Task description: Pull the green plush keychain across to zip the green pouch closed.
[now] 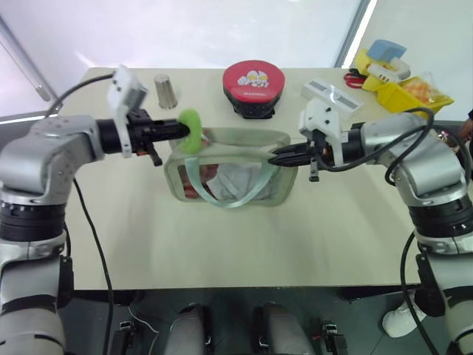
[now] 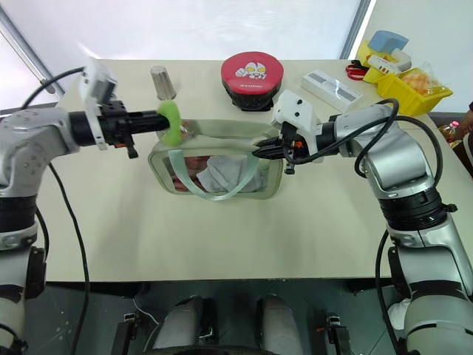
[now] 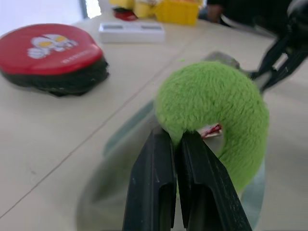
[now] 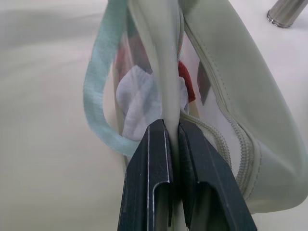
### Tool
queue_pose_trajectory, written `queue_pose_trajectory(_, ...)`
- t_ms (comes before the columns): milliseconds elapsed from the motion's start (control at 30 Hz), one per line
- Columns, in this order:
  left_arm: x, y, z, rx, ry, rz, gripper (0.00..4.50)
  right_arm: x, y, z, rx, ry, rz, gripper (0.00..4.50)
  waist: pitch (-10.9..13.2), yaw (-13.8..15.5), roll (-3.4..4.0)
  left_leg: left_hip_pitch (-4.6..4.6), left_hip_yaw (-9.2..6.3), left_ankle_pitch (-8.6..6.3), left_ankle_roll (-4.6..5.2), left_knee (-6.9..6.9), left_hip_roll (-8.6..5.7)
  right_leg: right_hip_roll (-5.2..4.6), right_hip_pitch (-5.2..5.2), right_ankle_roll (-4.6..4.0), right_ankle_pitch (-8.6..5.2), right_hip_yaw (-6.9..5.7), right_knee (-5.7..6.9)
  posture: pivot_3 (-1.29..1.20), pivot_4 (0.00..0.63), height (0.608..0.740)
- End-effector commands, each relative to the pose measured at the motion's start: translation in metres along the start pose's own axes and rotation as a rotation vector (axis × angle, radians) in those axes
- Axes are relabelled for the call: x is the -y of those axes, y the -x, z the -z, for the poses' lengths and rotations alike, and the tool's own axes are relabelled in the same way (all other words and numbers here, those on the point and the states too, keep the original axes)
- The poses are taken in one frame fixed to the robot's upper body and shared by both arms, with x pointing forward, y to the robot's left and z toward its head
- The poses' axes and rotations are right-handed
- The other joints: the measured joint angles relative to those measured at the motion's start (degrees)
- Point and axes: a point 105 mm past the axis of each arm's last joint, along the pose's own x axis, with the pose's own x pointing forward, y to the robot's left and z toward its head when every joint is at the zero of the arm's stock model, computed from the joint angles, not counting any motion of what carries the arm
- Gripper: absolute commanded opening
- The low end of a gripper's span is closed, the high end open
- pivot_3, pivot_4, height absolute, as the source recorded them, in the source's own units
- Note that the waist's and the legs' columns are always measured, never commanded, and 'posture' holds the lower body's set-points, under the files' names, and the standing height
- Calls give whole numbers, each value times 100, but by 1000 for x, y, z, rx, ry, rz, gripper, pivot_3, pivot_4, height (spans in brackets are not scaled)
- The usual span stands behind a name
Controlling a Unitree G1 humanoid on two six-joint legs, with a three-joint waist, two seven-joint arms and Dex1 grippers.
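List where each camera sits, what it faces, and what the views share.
Head eyes: look forward and down over both arms at the green pouch on the table.
Left wrist: along the left gripper, jaws shut on the green plush keychain.
Right wrist: along the right gripper, jaws shut on the pouch's end.
Shared: pouch; the red case in head and left wrist views.

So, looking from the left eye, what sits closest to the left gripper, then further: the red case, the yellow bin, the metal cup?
From the left gripper:
1. Metal cup, just behind it on the table.
2. Red case, farther along the back, mid-table.
3. Yellow bin, at the far right corner.
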Motion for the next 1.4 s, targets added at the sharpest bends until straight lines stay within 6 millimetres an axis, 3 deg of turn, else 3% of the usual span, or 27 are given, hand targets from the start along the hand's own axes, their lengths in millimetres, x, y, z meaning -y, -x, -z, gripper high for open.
queue_pose_trajectory(33,-4,-8,-6,-8,-103,-32,51,0,0,-12,25,53,7,0,0,-2,0,0,0,0,0,0,0,3,0,0,0,0,0,0,150,740)
queue_pose_trajectory(167,-15,-6,-21,40,-132,-78,1443,-1,0,-11,26,51,12,0,0,-4,0,0,0,0,0,0,-1,4,0,0,0,1,-2,0,150,740)
queue_pose_trajectory(333,-19,8,-44,54,-161,-99,4086,2,1,-9,26,47,19,0,0,-8,0,-1,0,0,0,1,1,4,0,0,0,1,-2,0,150,740)
queue_pose_trajectory(367,-16,13,-46,36,-192,-86,4451,2,0,-9,26,47,19,0,0,-9,0,-1,0,0,0,1,1,4,0,0,0,1,-2,0,150,740)
queue_pose_trajectory(533,-12,43,-49,-49,-248,-90,4451,6,-3,-9,30,57,19,0,0,-22,0,0,1,0,0,0,1,5,-2,0,0,1,-2,0,150,740)
queue_pose_trajectory(633,-2,59,-26,-129,-196,-72,4451,8,-4,-10,33,66,19,0,0,-35,2,1,1,0,0,-1,4,4,-2,0,0,3,-2,0,150,740)
queue_pose_trajectory(833,5,51,14,-196,-182,-124,4451,8,-5,-14,35,75,13,0,0,20,1,0,-2,0,0,0,5,1,1,0,0,3,-1,0,150,740)
queue_pose_trajectory(1000,1,39,29,-181,-192,-158,4451,5,-5,-16,34,73,3,0,0,26,1,-1,-3,0,0,0,3,2,1,0,0,3,-1,0,150,740)
queue_pose_trajectory(1100,-1,38,32,-191,-206,-153,3142,5,-4,-17,31,73,3,0,0,2,1,-1,-1,0,0,0,2,2,0,0,0,3,-2,0,150,740)
queue_pose_trajectory(1300,-6,40,37,-213,-225,-158,11,1,-3,-19,34,71,-4,0,0,15,1,-1,-1,0,1,0,3,3,-1,0,0,3,-2,0,150,740)
queue_pose_trajectory(1367,-6,38,39,-217,-225,-156,11,-1,-2,-20,37,62,-14,0,0,14,1,-1,-1,0,1,0,3,3,0,0,0,3,-2,0,150,740)
queue_pose_trajectory(1400,-6,37,38,-215,-224,-154,1,-2,-1,-21,41,48,-24,381,0,14,1,-1,-1,0,1,-1,3,3,0,0,0,3,-1,0,150,740)
